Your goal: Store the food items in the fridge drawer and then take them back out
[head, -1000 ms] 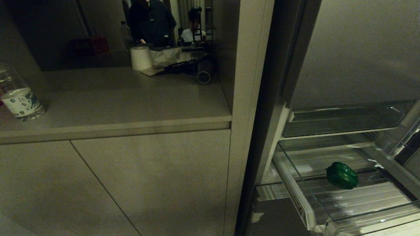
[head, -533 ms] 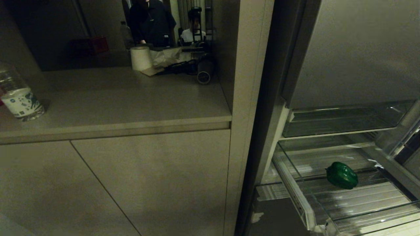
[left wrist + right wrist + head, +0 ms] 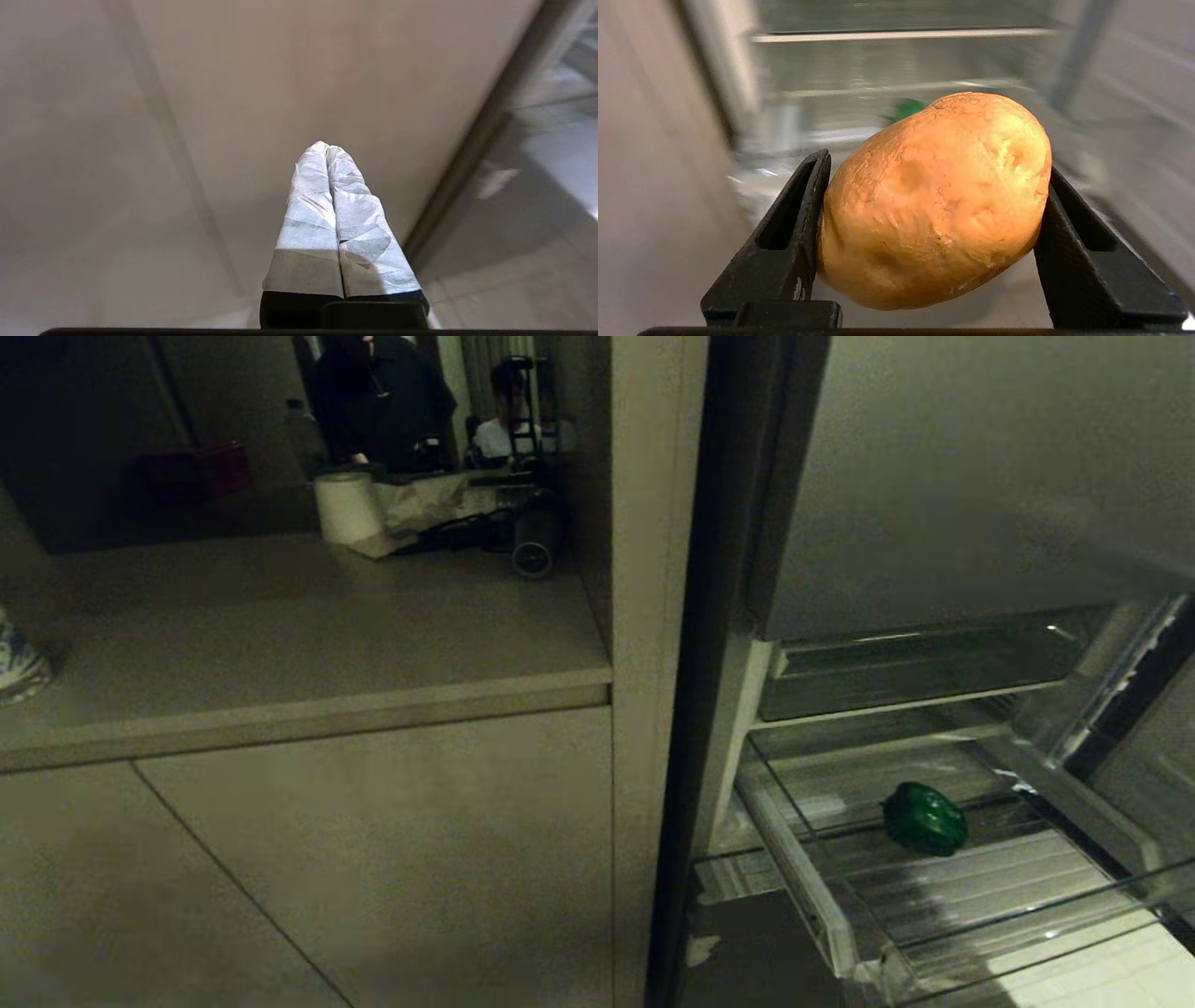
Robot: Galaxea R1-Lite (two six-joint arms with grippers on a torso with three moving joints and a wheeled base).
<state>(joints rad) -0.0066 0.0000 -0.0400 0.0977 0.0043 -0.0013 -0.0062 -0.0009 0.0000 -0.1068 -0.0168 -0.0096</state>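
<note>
A glossy green bell pepper [image 3: 924, 818] lies in the pulled-out clear fridge drawer [image 3: 840, 933] at the lower right of the head view. Part of the pepper [image 3: 906, 108] also shows beyond the potato in the right wrist view. My right gripper [image 3: 934, 205] is shut on the tan potato [image 3: 936, 200], black fingers pressed on both its sides, facing the drawer. My left gripper [image 3: 327, 148] is shut with nothing in it, its white-wrapped fingers pressed together in front of a beige cabinet door. Neither arm shows in the head view.
A beige counter [image 3: 308, 700] with cabinet doors below fills the left. On it stand a paper roll [image 3: 347, 508] and a bottle [image 3: 17, 665] at the left edge. A clear compartment [image 3: 915, 677] sits above the drawer. People stand in the background [image 3: 378, 397].
The whole head view has shifted left, so the camera has turned right toward the fridge. The pepper lies where it was in the drawer.
</note>
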